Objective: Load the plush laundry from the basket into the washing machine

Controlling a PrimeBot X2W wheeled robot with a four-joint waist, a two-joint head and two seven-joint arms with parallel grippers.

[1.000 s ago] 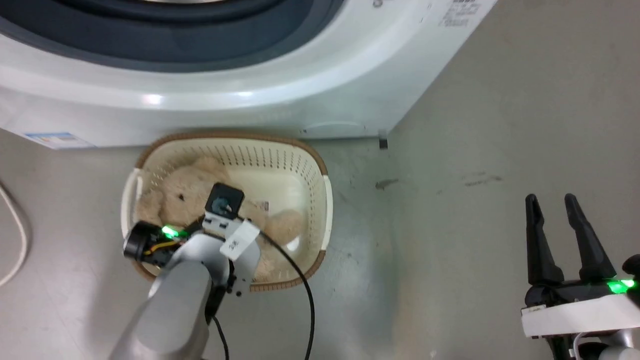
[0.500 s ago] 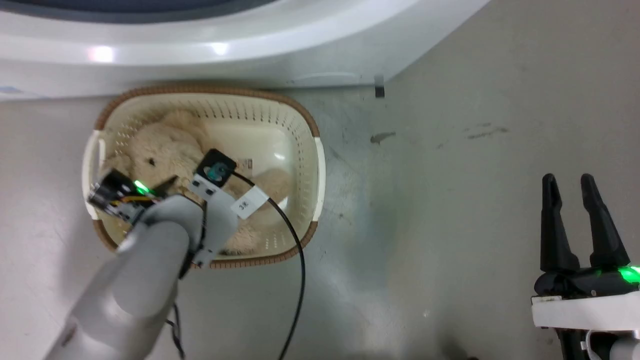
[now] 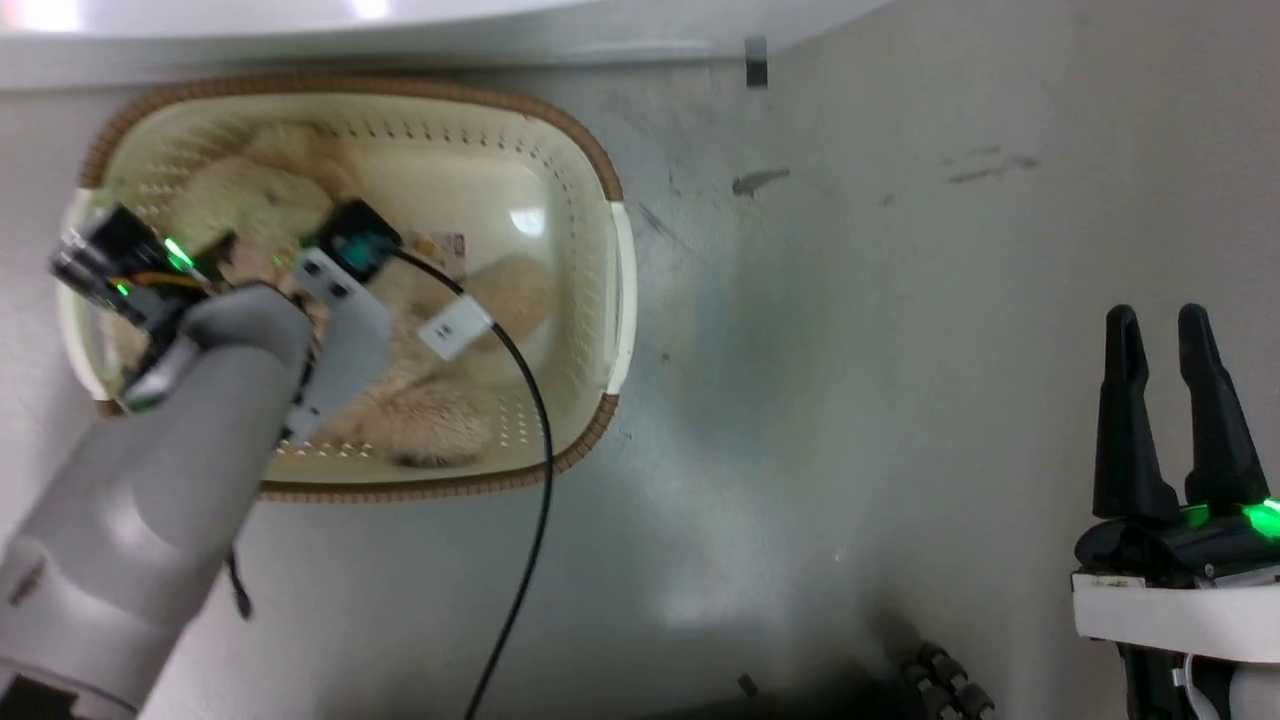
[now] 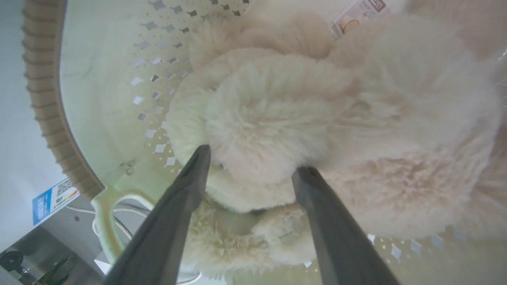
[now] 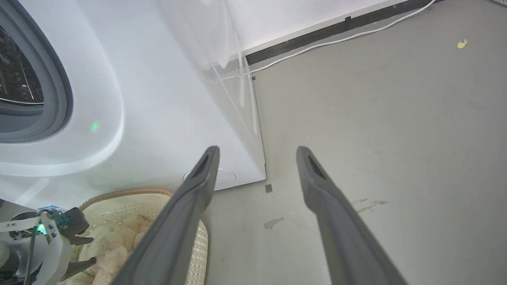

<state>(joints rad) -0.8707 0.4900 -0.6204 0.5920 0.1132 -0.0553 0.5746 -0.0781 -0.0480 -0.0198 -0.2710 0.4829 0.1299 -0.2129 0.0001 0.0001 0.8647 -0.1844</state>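
The plush laundry [image 3: 440, 400] lies in the cream basket [image 3: 590, 160], fluffy and beige. My left arm reaches down into the basket from the lower left. In the left wrist view my left gripper [image 4: 251, 162] is open, its two dark fingers straddling a rounded fluffy part of the plush [image 4: 277, 118] and touching the fur. The basket's perforated wall [image 4: 103, 79] curves behind. My right gripper [image 3: 1157, 315] stands open over the bare floor at the lower right, holding nothing. The white washing machine [image 5: 158, 99] shows its grey gasket [image 5: 59, 91] and steel drum [image 5: 16, 79].
A black cable [image 3: 530, 440] runs from my left wrist across the basket rim and down over the grey floor. A white cable [image 5: 336, 39] lies along the black baseboard behind the washer. The washer's lower front [image 3: 400, 40] borders the basket.
The whole head picture has shifted as the camera moved, so the washer has slid off the top. My left arm stays down in the basket over the plush. The right gripper stays open.
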